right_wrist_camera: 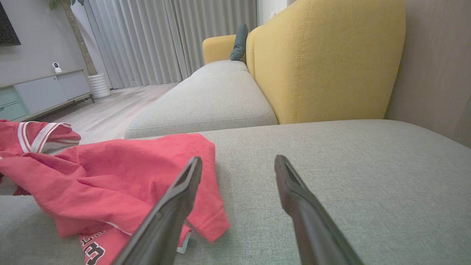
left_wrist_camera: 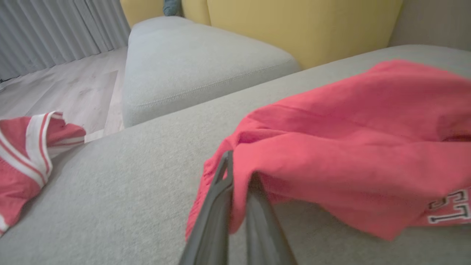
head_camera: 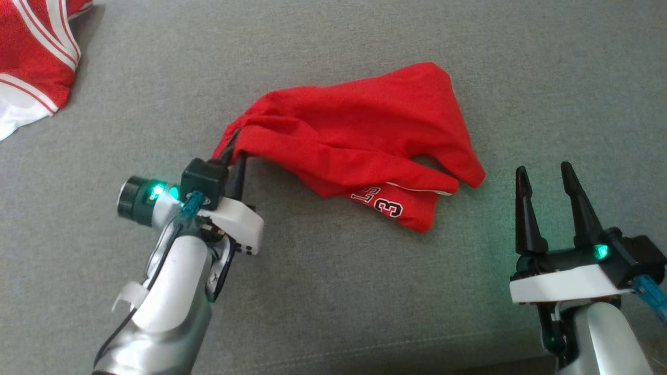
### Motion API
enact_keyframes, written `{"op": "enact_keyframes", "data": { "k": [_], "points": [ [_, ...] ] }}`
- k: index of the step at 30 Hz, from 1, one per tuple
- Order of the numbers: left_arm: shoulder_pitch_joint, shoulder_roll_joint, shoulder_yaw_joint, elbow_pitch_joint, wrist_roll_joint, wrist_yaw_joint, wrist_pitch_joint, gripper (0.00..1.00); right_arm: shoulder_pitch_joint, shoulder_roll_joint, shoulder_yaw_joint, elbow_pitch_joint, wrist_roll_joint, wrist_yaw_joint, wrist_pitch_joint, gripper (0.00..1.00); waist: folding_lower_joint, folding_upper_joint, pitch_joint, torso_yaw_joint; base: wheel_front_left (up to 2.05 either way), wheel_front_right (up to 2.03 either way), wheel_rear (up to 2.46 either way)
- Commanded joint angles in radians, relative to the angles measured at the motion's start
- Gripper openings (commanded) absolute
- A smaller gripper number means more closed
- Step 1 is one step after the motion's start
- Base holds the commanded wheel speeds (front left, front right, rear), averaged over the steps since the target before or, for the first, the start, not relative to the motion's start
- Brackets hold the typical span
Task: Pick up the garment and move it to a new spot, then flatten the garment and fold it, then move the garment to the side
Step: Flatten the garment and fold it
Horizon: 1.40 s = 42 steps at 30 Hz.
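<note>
At the far left a red cloth with white stripes (head_camera: 31, 57) lies bunched, well apart from the work. Right of it, the left gripper (head_camera: 233, 148) has its two dark fingers pressed together on the left end of the garment (head_camera: 359, 135), with a pinch of red fabric caught between them and raised off the grey sofa cushion (head_camera: 333, 302). From that pinch the garment runs to the right and slightly nearer, so its long axis lies roughly left to right. It is crumpled into soft diagonal folds. Its right end rests on the cushion, with white-outlined letters and a numeral showing at the near edge. The fabric is a thin, matte, limp knit, likely to sag and trail if lifted by one end. The cushion is coarse woven grey, flat and firm-looking. Farthest right, the right gripper (head_camera: 543, 167) stands with fingers spread wide and nothing between them. The garment's right tip lies near it on its left. The left arm has the hold, so the carry looks to be its job. The right arm is nearer the free end.
</note>
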Motion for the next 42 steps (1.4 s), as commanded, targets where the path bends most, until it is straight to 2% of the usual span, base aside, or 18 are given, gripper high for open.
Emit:
{"op": "enact_keyframes", "data": {
  "k": [1, 11, 17, 21, 26, 37, 38, 39, 40, 41, 42],
  "points": [
    [-0.007, 0.028, 0.025, -0.061, -0.004, -0.010, -0.012, 0.00, -0.026, -0.005, 0.018, -0.030, 0.003, 0.008, -0.011, 1.00, -0.0001, 0.0000, -0.005, 0.004, 0.00, 0.00, 0.00],
    [0.164, 0.060, -0.014, -0.206, -0.033, -0.066, -0.005, 0.00, 0.001, -0.005, 0.019, -0.020, 0.005, 0.008, -0.011, 1.00, -0.0001, 0.0000, -0.070, 0.065, 0.00, 0.00, 0.00],
    [0.277, 0.093, -0.029, -0.324, -0.081, -0.096, 0.116, 0.00, 0.018, -0.005, 0.025, -0.017, 0.007, 0.008, -0.011, 1.00, -0.0001, 0.0000, -0.099, 0.086, 0.00, 0.00, 0.00],
    [0.287, 0.101, -0.021, -0.366, -0.127, -0.115, 0.189, 0.00, 0.018, -0.005, 0.038, -0.019, 0.008, 0.008, -0.011, 1.00, -0.0001, 0.0000, -0.098, 0.081, 0.00, 0.00, 0.00],
    [0.194, 0.102, 0.008, -0.316, -0.156, -0.120, 0.229, 0.00, 0.009, -0.005, 0.052, -0.019, 0.008, 0.008, -0.011, 1.00, -0.0001, 0.0000, -0.074, 0.049, 0.00, 0.00, 0.00],
    [-0.054, 0.116, 0.063, -0.044, -0.167, -0.111, 0.231, 0.00, -0.030, -0.005, 0.049, -0.031, 0.017, 0.008, -0.011, 1.00, -0.0001, 0.0000, 0.032, -0.028, 0.00, 0.00, 0.00],
    [-0.071, 0.117, 0.064, -0.023, -0.167, -0.112, 0.223, 0.11, -0.033, -0.005, 0.047, -0.032, 0.017, 0.008, -0.011, 1.00, -0.0001, 0.0000, 0.039, -0.030, 0.00, 0.00, 0.00],
    [-0.087, 0.117, 0.065, -0.003, -0.166, -0.112, 0.214, 0.33, -0.036, -0.005, 0.045, -0.033, 0.018, 0.008, -0.011, 1.00, -0.0001, 0.0000, 0.046, -0.031, 0.00, 0.00, 0.00],
    [-0.102, 0.117, 0.065, 0.016, -0.164, -0.111, 0.205, 0.50, -0.040, -0.005, 0.044, -0.034, 0.018, 0.008, -0.011, 1.00, -0.0001, 0.0000, 0.051, -0.031, 0.00, 0.00, 0.00],
    [-0.116, 0.117, 0.065, 0.033, -0.162, -0.110, 0.196, 1.00, -0.043, -0.005, 0.042, -0.035, 0.019, 0.008, -0.011, 1.00, -0.0001, 0.0000, 0.057, -0.031, 0.00, 0.00, 0.00],
    [-0.129, 0.117, 0.064, 0.049, -0.159, -0.107, 0.187, 1.00, -0.045, -0.005, 0.041, -0.035, 0.019, 0.008, -0.011, 1.00, -0.0001, 0.0000, 0.060, -0.031, 0.00, 0.00, 0.00]
  ]
}}
